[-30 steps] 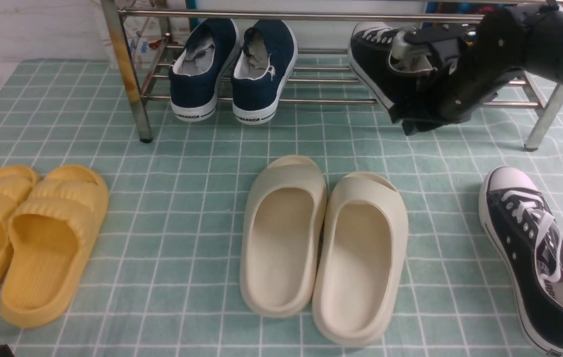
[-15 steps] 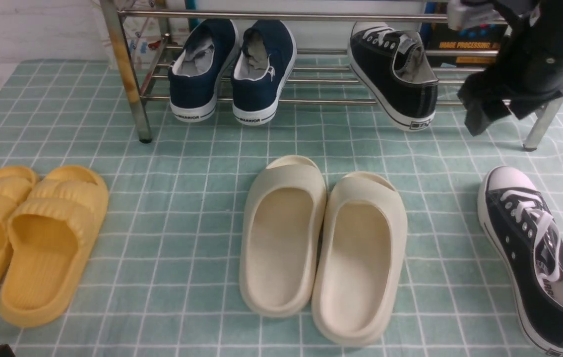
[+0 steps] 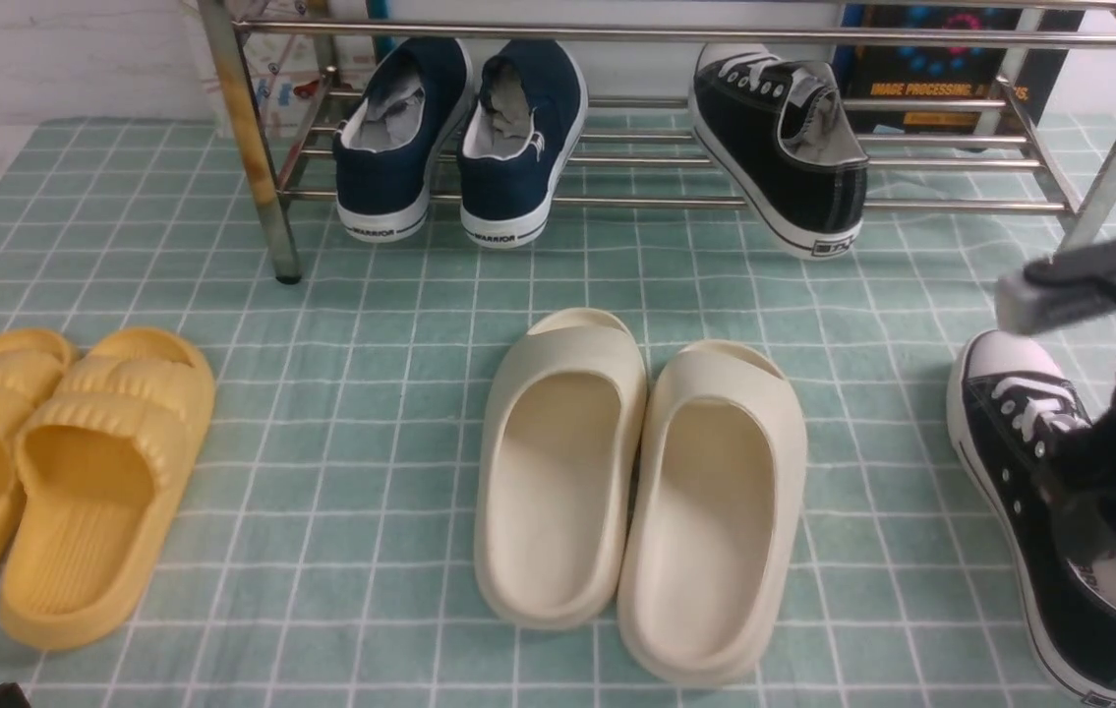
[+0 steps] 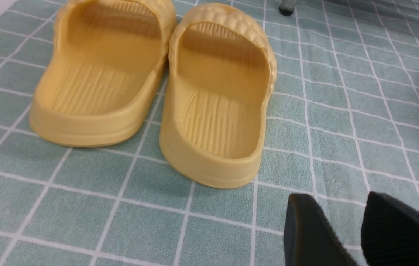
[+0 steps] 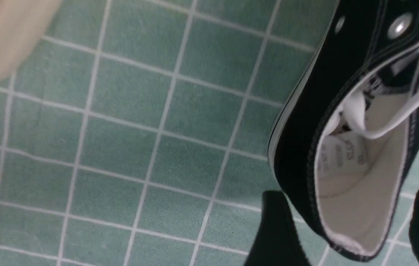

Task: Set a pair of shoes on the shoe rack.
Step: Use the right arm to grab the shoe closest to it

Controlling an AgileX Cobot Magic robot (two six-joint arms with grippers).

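At 7 o'clock the left fingers (image 4: 305, 229) stand spread and empty. At 4 o'clock one black sneaker (image 3: 1098, 615), with white toe cap and laces, lies on the tabletop (image 3: 371, 413), the right fingers (image 5: 277, 232) released astride its collar. Its mate (image 3: 779, 147) sits on the steel shoe rack (image 3: 616, 202) at 1 o'clock.

My workspace is a lab mock-up of a home entryway. Indicators:
- a teal checked cloth (image 3: 371, 344) spread flat as the floor surface
- a steel shoe rack (image 3: 616, 32) standing on it
- yellow slides (image 3: 76, 472) and cream slides (image 3: 636, 492) set out in pairs
- behind the rack, a dark printed board (image 3: 931, 79) lettered "IMAGE PROCESSING"
- a plain white wall (image 3: 46, 59)
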